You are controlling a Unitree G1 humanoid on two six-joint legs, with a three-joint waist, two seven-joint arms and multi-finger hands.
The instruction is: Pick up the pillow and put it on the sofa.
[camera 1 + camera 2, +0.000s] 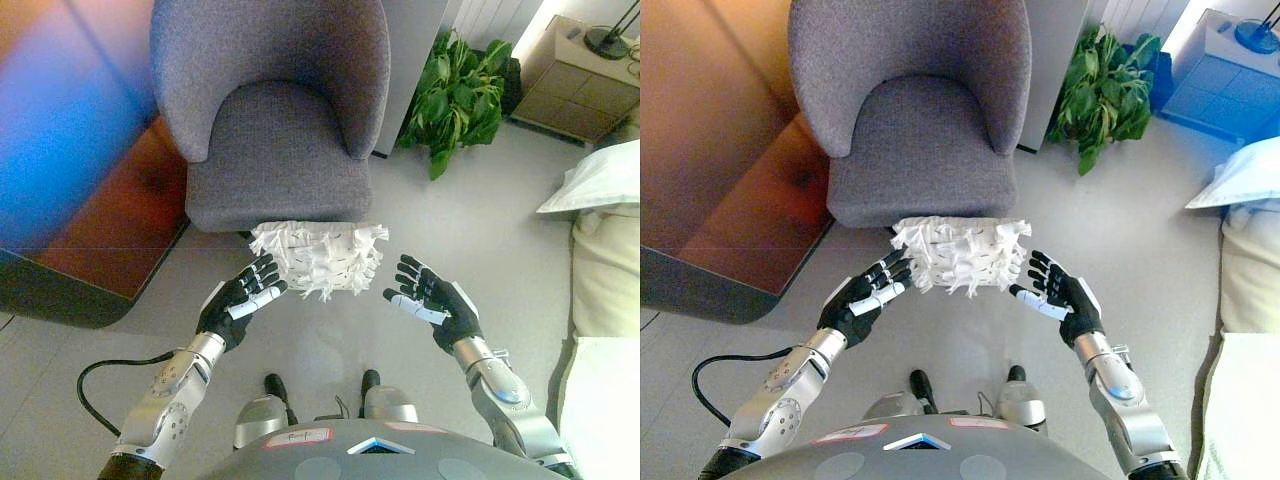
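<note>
- so basically nothing of the task is done yet: the pillow (320,257), a white shaggy one with ragged fringe, lies on the floor (470,250) right up against the front edge of the grey sofa (275,110), which here is more of a one-seat armchair.
- left hand (240,301) is at the pillow's left side, fingers stretched out and loosely spread. the fingertips look like they're at or just touching the fringe, can't really tell which, but they aren't curled round anything.
- right hand (432,300) is on the other side, a little apart from the pillow's right edge, fingers straight and spread too, palm turned inward, holding nothing.
- my read: the hands are set up to squeeze the pillow between the two palms, so we're at the very start of the pickup.
- still left: close in on both sides, lift it clear of the floor, carry it forward over the seat edge and set it on the cushion. the seat is bare, so there's room.
- off to the right there's a green plant (458,95), well out of the way.
</note>
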